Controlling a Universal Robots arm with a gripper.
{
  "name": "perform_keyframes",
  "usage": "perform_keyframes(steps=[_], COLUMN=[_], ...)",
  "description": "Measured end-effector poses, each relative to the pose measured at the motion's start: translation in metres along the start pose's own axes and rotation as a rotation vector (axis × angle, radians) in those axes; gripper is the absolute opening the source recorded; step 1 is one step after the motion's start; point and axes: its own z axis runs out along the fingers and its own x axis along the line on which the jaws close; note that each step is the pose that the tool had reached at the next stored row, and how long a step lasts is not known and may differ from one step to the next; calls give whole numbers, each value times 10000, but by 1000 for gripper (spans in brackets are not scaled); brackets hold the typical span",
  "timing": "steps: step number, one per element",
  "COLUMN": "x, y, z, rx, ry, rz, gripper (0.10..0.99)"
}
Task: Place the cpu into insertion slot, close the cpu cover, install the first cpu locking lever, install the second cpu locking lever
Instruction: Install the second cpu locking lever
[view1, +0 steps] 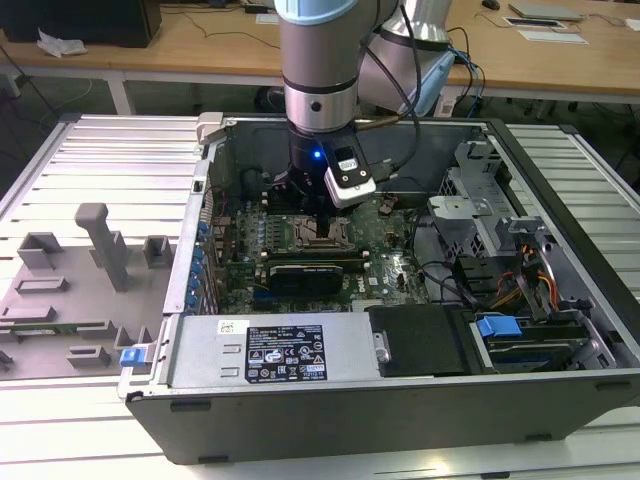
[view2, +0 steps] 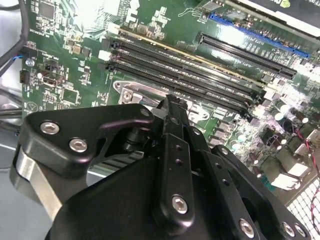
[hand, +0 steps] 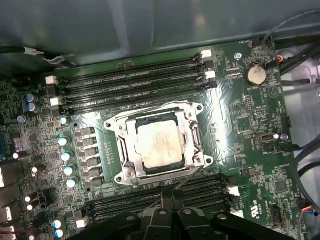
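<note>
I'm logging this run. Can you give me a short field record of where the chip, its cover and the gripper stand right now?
chip: pale square cpu lies flat in the insertion slot
cover: cpu cover is down, framing the chip
gripper: gripper hangs just above the socket's edge; holds nothing that shows
board: green motherboard inside the open computer case

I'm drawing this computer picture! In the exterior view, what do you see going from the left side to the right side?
Grey fixture tray → blue card clips → cpu in the insertion slot under the arm → black cables → blue drive latch.
</note>
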Motion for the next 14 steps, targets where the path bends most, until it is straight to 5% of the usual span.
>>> perform_keyframes(steps=[2,9,11,14], x=[5,47,47,69], y=[-3,-30,-58,-159], z=[21,89,103,130], rx=[-34,-403,-548,-969], ry=[12,80,105,183], rz=[-26,-251,-272,-375], gripper=[106,106,106,106])
